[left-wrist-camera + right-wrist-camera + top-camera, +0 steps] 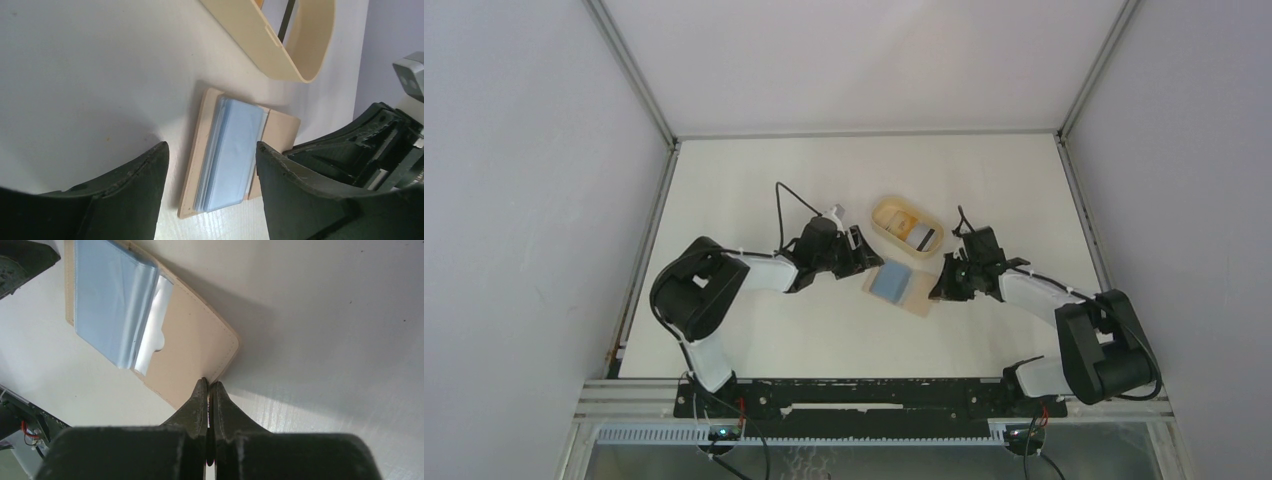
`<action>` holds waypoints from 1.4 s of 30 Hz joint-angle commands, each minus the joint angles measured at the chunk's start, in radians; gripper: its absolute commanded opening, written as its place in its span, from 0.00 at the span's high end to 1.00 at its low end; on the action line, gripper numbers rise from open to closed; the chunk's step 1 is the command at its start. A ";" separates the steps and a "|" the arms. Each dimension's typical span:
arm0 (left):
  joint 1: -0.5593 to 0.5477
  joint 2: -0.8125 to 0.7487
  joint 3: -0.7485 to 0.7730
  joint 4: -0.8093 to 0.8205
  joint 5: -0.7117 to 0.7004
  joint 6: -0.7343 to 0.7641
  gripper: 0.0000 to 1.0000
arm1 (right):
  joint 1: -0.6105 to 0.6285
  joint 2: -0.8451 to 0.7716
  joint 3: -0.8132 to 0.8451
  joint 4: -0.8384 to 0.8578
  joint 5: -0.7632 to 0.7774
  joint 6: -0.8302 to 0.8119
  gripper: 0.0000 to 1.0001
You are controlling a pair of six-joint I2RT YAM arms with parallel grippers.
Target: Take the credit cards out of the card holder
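Observation:
The tan card holder (916, 298) lies open on the white table, between the two arms. A stack of blue-grey credit cards (890, 281) sits on its left half. In the left wrist view the cards (232, 150) rest on the holder (282, 127) right between the spread fingers of my left gripper (211, 145), which is open and holds nothing. My left gripper (861, 250) hovers at the holder's upper left edge. My right gripper (208, 382) is shut, its tips pinching the holder's right edge (195, 350). A pale card pokes out beneath the blue ones (112, 305).
An oval tan tray (879, 225) with a raised rim stands just behind the holder, and a grey card with a dark stripe (921, 236) lies in it. Its wall (280, 55) fills the top of the left wrist view. White walls enclose the table.

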 commanded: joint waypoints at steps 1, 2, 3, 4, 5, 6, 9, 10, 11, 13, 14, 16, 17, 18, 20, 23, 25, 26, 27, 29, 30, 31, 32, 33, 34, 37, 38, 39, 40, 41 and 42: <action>-0.025 0.055 -0.003 -0.043 0.033 -0.011 0.30 | -0.002 0.026 0.045 0.013 -0.035 -0.027 1.00; -0.038 0.056 -0.003 -0.042 0.028 -0.014 0.30 | -0.002 0.030 0.047 0.016 -0.038 -0.026 1.00; -0.051 0.058 -0.003 -0.044 0.027 -0.014 0.30 | -0.001 0.035 0.050 0.019 -0.041 -0.026 1.00; -0.062 0.064 -0.001 -0.044 0.026 -0.016 0.30 | -0.002 0.037 0.051 0.022 -0.047 -0.025 1.00; -0.074 0.070 0.000 -0.043 0.026 -0.020 0.30 | -0.002 0.039 0.054 0.024 -0.050 -0.026 1.00; -0.082 0.079 0.000 -0.043 0.027 -0.025 0.30 | -0.002 0.040 0.056 0.026 -0.054 -0.028 1.00; -0.103 0.091 -0.015 -0.003 0.050 -0.060 0.30 | -0.005 0.035 0.056 0.028 -0.066 -0.030 1.00; -0.104 0.088 -0.027 0.027 0.066 -0.079 0.30 | -0.007 0.034 0.056 0.028 -0.067 -0.031 1.00; -0.104 0.084 -0.041 0.056 0.085 -0.098 0.30 | -0.008 0.033 0.056 0.027 -0.067 -0.031 1.00; -0.105 0.060 -0.071 0.109 0.108 -0.128 0.30 | -0.013 0.032 0.056 0.028 -0.070 -0.034 1.00; -0.105 0.043 -0.085 0.115 0.107 -0.132 0.30 | -0.015 0.033 0.056 0.028 -0.072 -0.034 1.00; -0.105 0.003 -0.109 0.116 0.096 -0.131 0.32 | -0.017 0.034 0.056 0.030 -0.074 -0.032 1.00; -0.105 -0.014 -0.121 0.114 0.089 -0.129 0.34 | -0.018 0.035 0.056 0.032 -0.076 -0.032 1.00; -0.105 -0.027 -0.130 0.111 0.084 -0.128 0.36 | -0.019 0.035 0.056 0.034 -0.078 -0.032 1.00; -0.105 -0.039 -0.147 0.113 0.068 -0.129 0.39 | -0.020 0.036 0.056 0.036 -0.082 -0.032 1.00; -0.105 -0.039 -0.173 0.145 0.055 -0.137 0.43 | -0.018 0.034 0.056 0.034 -0.085 -0.032 1.00; -0.105 -0.040 -0.188 0.173 0.050 -0.150 0.48 | -0.018 0.031 0.056 0.030 -0.084 -0.033 1.00; -0.105 -0.046 -0.195 0.182 0.046 -0.157 0.50 | -0.019 0.029 0.056 0.028 -0.082 -0.035 1.00; -0.105 -0.052 -0.200 0.187 0.038 -0.159 0.52 | -0.019 0.028 0.056 0.027 -0.081 -0.035 1.00; -0.103 -0.068 -0.213 0.187 0.025 -0.156 0.53 | -0.019 0.025 0.056 0.027 -0.081 -0.035 1.00; -0.100 -0.077 -0.219 0.187 0.018 -0.154 0.53 | -0.019 0.025 0.056 0.026 -0.081 -0.035 1.00; -0.096 -0.086 -0.227 0.187 0.013 -0.153 0.53 | -0.020 0.025 0.056 0.027 -0.080 -0.035 1.00; -0.091 -0.094 -0.235 0.187 0.009 -0.151 0.53 | -0.019 0.027 0.056 0.027 -0.080 -0.034 1.00; -0.087 -0.104 -0.243 0.187 0.005 -0.150 0.53 | -0.020 0.028 0.056 0.029 -0.082 -0.035 1.00; -0.081 -0.112 -0.252 0.192 0.000 -0.148 0.53 | -0.019 0.029 0.056 0.029 -0.083 -0.036 1.00; -0.065 -0.133 -0.278 0.206 -0.009 -0.148 0.54 | -0.020 0.031 0.056 0.030 -0.086 -0.034 1.00; -0.061 -0.137 -0.284 0.211 -0.012 -0.148 0.54 | -0.019 0.030 0.056 0.030 -0.087 -0.034 1.00; -0.056 -0.138 -0.289 0.218 -0.012 -0.150 0.54 | -0.018 0.029 0.056 0.030 -0.087 -0.032 1.00; -0.054 -0.137 -0.292 0.225 -0.013 -0.153 0.55 | -0.019 0.028 0.056 0.029 -0.087 -0.031 1.00; -0.052 -0.134 -0.294 0.232 -0.011 -0.156 0.56 | -0.019 0.027 0.056 0.029 -0.087 -0.031 1.00; -0.052 -0.130 -0.294 0.241 -0.011 -0.161 0.58 | -0.019 0.025 0.056 0.029 -0.088 -0.032 1.00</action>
